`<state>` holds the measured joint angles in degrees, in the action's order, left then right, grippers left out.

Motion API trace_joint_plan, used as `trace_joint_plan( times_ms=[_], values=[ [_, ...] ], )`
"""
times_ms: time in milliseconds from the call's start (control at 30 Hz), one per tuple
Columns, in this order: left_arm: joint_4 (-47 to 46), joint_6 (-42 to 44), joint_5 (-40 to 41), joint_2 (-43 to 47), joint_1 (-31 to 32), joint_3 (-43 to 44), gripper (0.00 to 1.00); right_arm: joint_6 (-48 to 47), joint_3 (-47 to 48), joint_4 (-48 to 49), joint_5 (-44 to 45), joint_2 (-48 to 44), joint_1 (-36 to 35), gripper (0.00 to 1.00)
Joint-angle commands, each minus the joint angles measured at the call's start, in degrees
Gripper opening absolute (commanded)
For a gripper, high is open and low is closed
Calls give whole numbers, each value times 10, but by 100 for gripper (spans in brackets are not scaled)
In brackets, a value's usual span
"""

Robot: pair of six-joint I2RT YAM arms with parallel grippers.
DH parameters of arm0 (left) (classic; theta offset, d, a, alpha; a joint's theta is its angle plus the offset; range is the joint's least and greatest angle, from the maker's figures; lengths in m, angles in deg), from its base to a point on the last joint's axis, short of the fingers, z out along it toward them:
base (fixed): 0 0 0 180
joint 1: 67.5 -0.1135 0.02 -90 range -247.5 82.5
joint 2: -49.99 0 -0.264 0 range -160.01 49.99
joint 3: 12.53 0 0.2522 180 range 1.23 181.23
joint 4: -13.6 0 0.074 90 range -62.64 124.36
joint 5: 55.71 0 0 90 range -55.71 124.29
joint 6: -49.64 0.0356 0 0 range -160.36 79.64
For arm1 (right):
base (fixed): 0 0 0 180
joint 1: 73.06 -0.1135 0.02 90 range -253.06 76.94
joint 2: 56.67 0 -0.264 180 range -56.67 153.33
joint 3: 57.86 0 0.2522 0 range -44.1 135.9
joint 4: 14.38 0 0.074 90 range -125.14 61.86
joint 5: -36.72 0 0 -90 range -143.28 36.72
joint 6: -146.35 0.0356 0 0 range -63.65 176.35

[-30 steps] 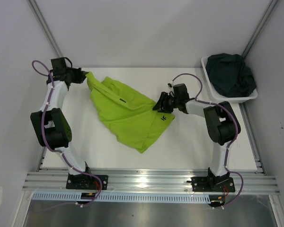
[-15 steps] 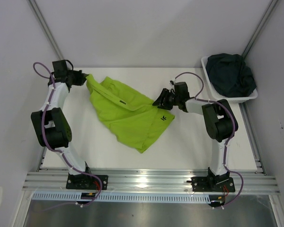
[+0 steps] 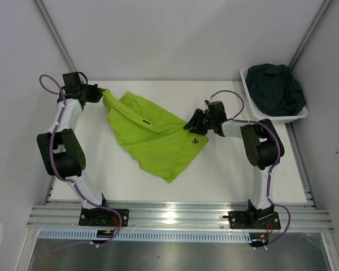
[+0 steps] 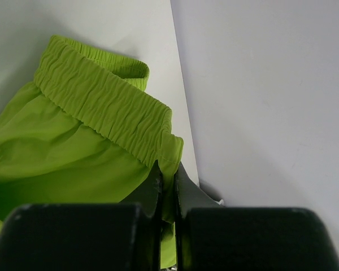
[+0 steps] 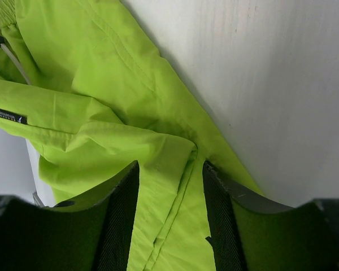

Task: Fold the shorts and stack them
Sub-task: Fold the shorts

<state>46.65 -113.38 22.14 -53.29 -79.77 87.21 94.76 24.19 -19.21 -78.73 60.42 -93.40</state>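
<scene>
I see the L gripper [image 3: 101, 95] clamped tight on the waistband corner of the lime green shorts [image 3: 152, 135] near the far-left edge of the table [image 3: 226, 169]; the garment lies rumpled across mid-table. The R gripper [image 5: 170, 169] stands approx. half open, its fingers either side of a folded hem on the shorts' right edge, not pinching it. The dark shorts [image 3: 274, 87] sit bunched in the white basket [image 3: 248, 90] at the far-right corner.

Lime green shorts [image 3: 152, 135] lie loosely spread at centre; dark navy-teal shorts [image 3: 275, 89] sit bunched in the basket [image 3: 282, 118].
</scene>
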Motion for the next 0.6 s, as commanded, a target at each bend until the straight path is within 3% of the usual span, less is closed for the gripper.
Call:
trace_joint_plan(
  times_ms=[0, 567],
  values=[
    [-23, 7, -2, 30, 2, 0, 0, 6, -1, 23, 4, -20, 2, 51],
    [-25, 8, 0, 28, 1, 4, 0, 17, 28, 84, -38, 26, -8, 45]
  ],
)
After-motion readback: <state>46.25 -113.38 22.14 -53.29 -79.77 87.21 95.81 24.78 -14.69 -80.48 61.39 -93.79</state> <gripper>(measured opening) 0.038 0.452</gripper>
